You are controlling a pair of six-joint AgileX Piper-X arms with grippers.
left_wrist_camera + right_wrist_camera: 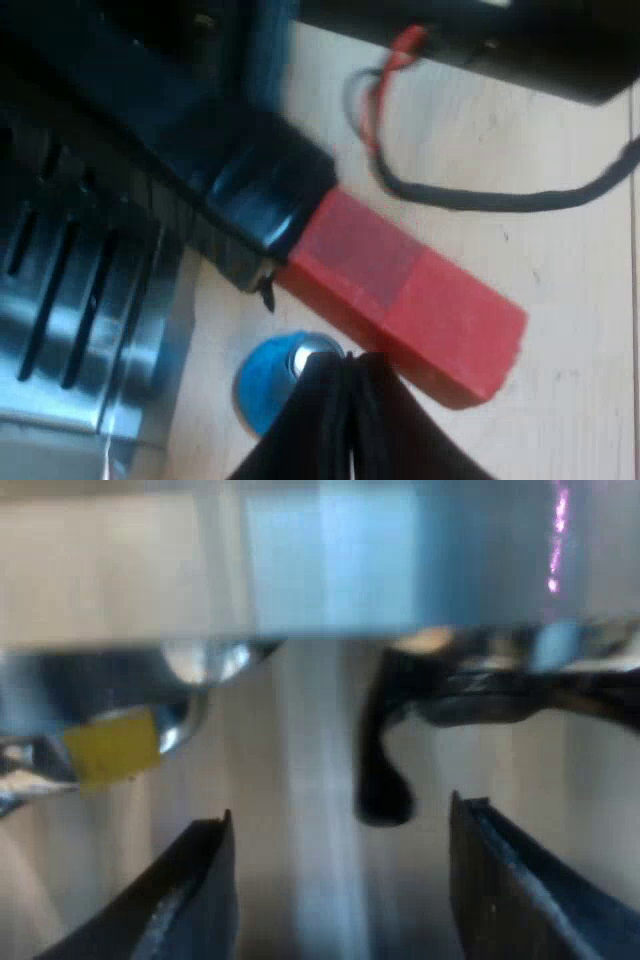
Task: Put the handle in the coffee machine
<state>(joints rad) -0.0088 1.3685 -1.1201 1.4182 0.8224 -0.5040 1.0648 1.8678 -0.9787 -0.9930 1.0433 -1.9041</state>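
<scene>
Left gripper (347, 372) is pressed together, holding nothing, just beside the red end (410, 300) of the handle (265, 195). It slants toward four o'clock beside the machine (80, 300). A tamper (262, 385) sits near. Right gripper (340, 815) is spread wide.

My right gripper (340, 816) — fingers spread — faces the espresso machine (330, 560).

The handle (400, 290) has its dark part lost in a blurred black mass at the machine (70, 300), so the holder's metal end is hidden. The blue tamper (262, 385) is half covered by the fingers (310, 435) of the left gripper (348, 365), themselves cut off by the picture's edge. Near the right gripper (340, 815), a shiny metal part (195, 665), a yellow patch (112, 748) and a dark hooked shape (385, 780) are too blurred to name.
</scene>
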